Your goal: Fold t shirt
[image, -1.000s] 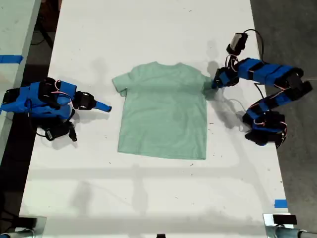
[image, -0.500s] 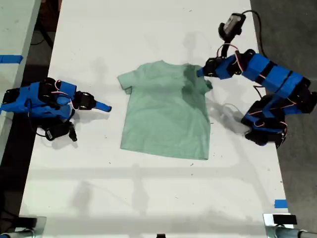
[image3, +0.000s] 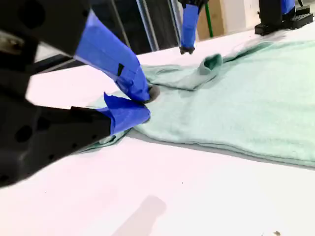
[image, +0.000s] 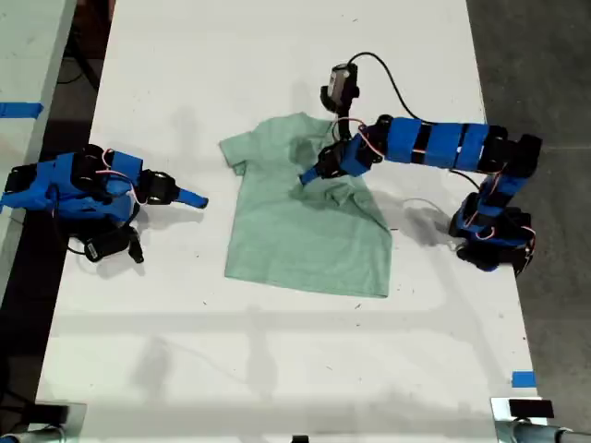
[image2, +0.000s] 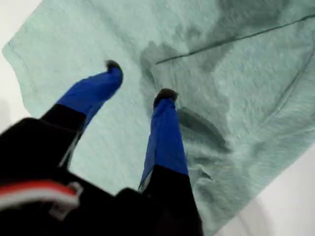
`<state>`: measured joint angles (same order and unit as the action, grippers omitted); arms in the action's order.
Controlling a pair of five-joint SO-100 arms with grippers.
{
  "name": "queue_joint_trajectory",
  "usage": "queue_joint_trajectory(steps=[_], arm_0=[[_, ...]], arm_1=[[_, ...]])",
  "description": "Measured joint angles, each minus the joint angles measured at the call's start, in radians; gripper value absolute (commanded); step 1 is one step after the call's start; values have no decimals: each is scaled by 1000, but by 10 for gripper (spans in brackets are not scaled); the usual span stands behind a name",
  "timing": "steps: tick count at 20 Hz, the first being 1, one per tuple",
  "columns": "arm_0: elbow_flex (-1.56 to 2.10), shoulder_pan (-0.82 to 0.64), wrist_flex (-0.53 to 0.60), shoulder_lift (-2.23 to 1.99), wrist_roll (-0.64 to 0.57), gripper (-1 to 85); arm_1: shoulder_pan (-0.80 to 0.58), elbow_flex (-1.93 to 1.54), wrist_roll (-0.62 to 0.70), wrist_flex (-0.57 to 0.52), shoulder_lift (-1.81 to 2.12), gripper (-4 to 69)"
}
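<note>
Reaching in from the exterior view's right with my first arm, stretched nearly straight and level across the t shirt (image: 305,240). My first claw (image: 309,175) poised over the upper chest, jaws apart, nothing between them; the same seen in the first wrist view, with my first claw (image2: 140,79) spread above rumpled cloth (image2: 246,73).

Resting low at the exterior view's left with my second arm, folded back on itself. My second claw (image: 196,198) pointing toward the shirt, near its sleeve but apart from it; jaws together and holding nothing, as my second claw (image3: 142,101) shows close up.

Lying mid-surface (image: 277,369), neck toward the exterior view's top. Pale mint green, plain. Sleeve on the exterior view's right turned inward over the chest and bunched; lower body flat and smooth (image3: 256,98).
</note>
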<state>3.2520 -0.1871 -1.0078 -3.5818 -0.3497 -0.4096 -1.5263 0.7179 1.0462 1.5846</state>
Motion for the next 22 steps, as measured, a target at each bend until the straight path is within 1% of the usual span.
queue_joint_trajectory(steps=[2,3,4,5,6,8,9,11,12,13,14,15,16,17,19,21,22], arm_0=[[0,0,0,0,0,18],[0,0,0,0,0,18],[0,0,0,0,0,18],[0,0,0,0,0,18],[0,0,0,0,0,18],[0,0,0,0,0,18],[0,0,0,0,0,18],[0,0,0,0,0,18],[0,0,0,0,0,18],[0,0,0,0,0,18],[0,0,0,0,0,18],[0,0,0,0,0,18],[0,0,0,0,0,18],[0,0,0,0,0,18],[0,0,0,0,0,21],[0,0,0,0,0,21],[0,0,0,0,0,21]], arm_1=[[-37,35,20,126,75,290],[-69,35,25,184,146,231],[-107,8,25,229,241,35],[-149,-49,25,258,359,0],[-173,-137,11,265,491,1],[-166,-377,-41,259,796,1],[-127,-531,-78,230,959,1],[-28,-881,-132,137,1255,2],[2,-1057,-146,114,1381,2],[12,-1218,-147,109,1509,4],[28,-1351,-117,114,1647,4],[41,-1445,-75,149,1786,5],[44,-1485,-69,206,1859,7],[35,-1505,-54,229,1878,7],[44,-1522,-63,249,1899,8],[121,-1523,-72,272,1902,8],[153,-1523,-51,273,1902,8]])
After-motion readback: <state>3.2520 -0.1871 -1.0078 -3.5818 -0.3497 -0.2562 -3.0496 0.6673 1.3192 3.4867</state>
